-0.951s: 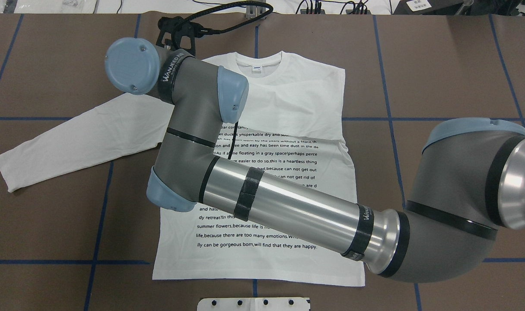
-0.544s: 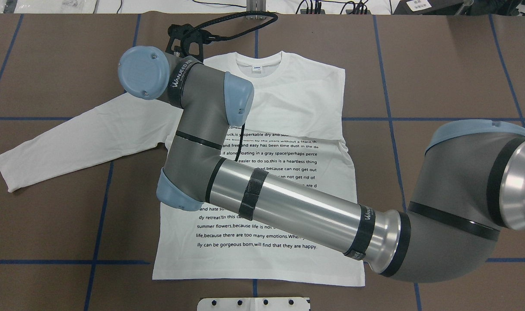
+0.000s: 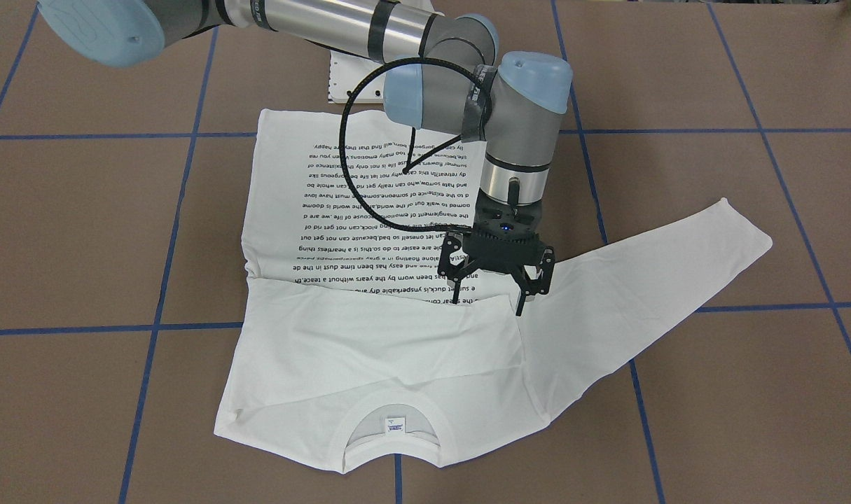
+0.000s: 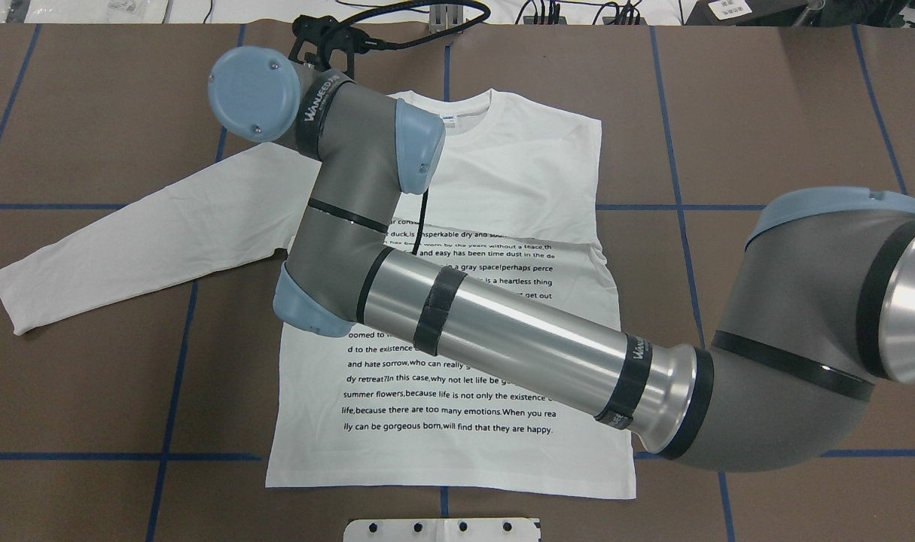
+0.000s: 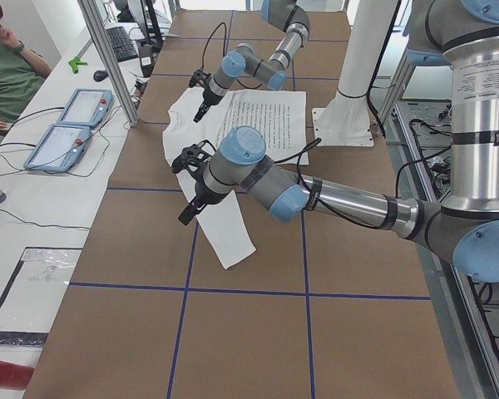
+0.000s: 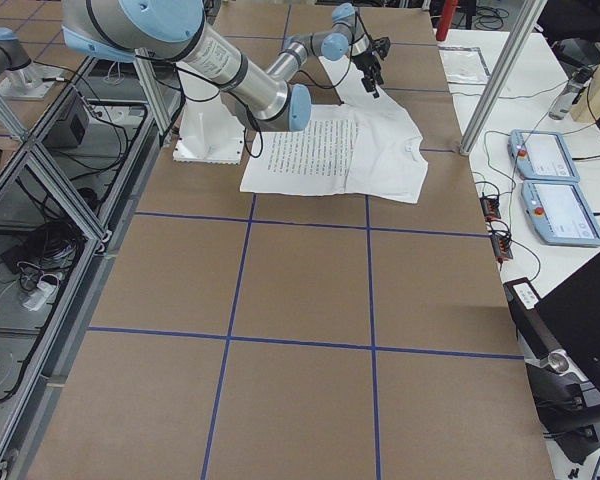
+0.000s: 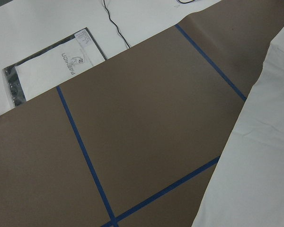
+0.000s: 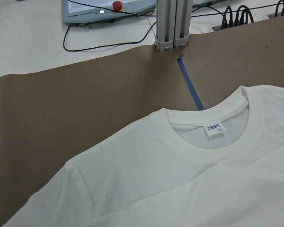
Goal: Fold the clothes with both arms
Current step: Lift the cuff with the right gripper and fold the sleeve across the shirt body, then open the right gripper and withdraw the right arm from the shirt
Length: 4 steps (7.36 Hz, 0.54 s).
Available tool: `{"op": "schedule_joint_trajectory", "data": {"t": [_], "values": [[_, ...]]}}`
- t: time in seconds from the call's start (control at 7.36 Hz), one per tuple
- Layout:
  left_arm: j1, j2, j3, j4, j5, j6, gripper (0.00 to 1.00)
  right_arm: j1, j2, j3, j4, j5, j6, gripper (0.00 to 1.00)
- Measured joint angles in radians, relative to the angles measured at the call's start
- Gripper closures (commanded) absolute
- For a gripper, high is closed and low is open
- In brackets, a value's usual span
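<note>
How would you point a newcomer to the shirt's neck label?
Find the white shirt on the brown table. At its end farthest from the robot is the ribbed neckline. Inside that opening sits the neck label: a small white tag with blue print, unlike the black text lines on the body.

white shirt [image 4: 517, 173], black text [image 4: 457, 411], brown table [image 4: 766, 113]
</note>
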Motion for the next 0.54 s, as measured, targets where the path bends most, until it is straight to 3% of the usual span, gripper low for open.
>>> {"op": "schedule_joint_trajectory", "data": {"t": [0.27, 0.54], "values": [[0.008, -0.004, 0.008, -0.04, 0.0, -0.041, 0.0, 0.079, -0.023, 0.046, -0.058, 0.152, -0.035, 0.0], [0.079, 0.002, 0.054, -0.137, 0.0, -0.057, 0.0, 0.167, -0.153, 0.243, -0.145, 0.285, -0.17, 0.0]]}}
